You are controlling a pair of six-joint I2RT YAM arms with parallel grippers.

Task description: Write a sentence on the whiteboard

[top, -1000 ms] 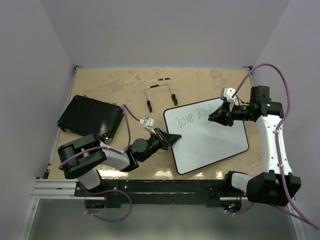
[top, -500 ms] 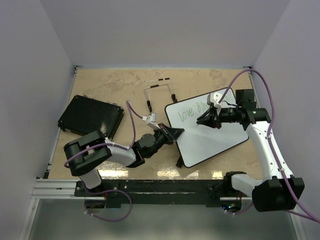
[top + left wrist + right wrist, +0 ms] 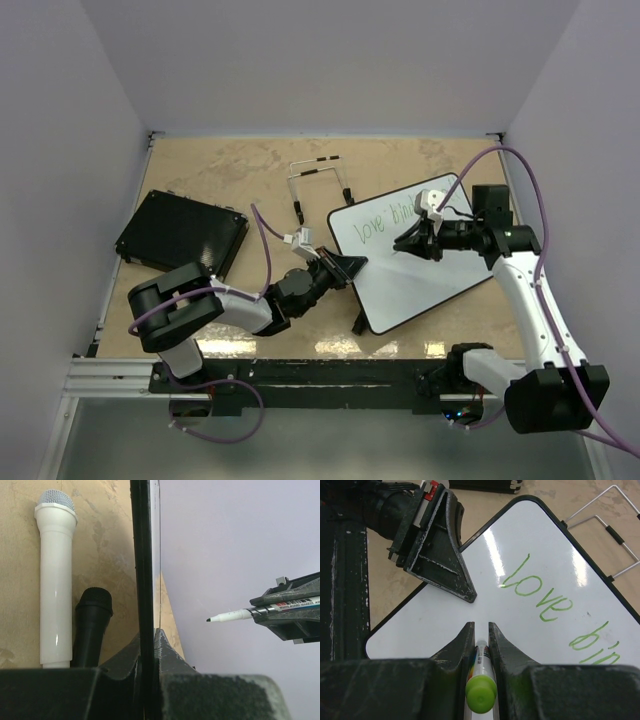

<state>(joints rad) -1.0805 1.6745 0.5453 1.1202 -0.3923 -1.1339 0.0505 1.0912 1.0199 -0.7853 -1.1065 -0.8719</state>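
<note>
The whiteboard (image 3: 420, 275) lies tilted on the table, its left edge lifted. My left gripper (image 3: 350, 268) is shut on that black-framed edge (image 3: 145, 555). Green words "love bin" (image 3: 375, 226) run along the board's far part, clear in the right wrist view (image 3: 535, 592). My right gripper (image 3: 405, 243) is shut on a green-capped marker (image 3: 481, 690). The marker's tip (image 3: 215, 619) hovers well clear of the white surface, below the written words. In the right wrist view my right gripper (image 3: 480, 627) points at the board beside the left gripper's fingers (image 3: 455, 575).
A black textured pad (image 3: 182, 235) lies at the left. A wire stand (image 3: 320, 185) lies behind the board. A white microphone (image 3: 55, 580) and a black microphone (image 3: 92, 625) lie under the lifted board edge. The enclosure walls ring the table.
My left gripper has shifted and turned the board's left edge. My right gripper has moved left with the marker, away from the end of the writing. Little has moved in the last half second.
</note>
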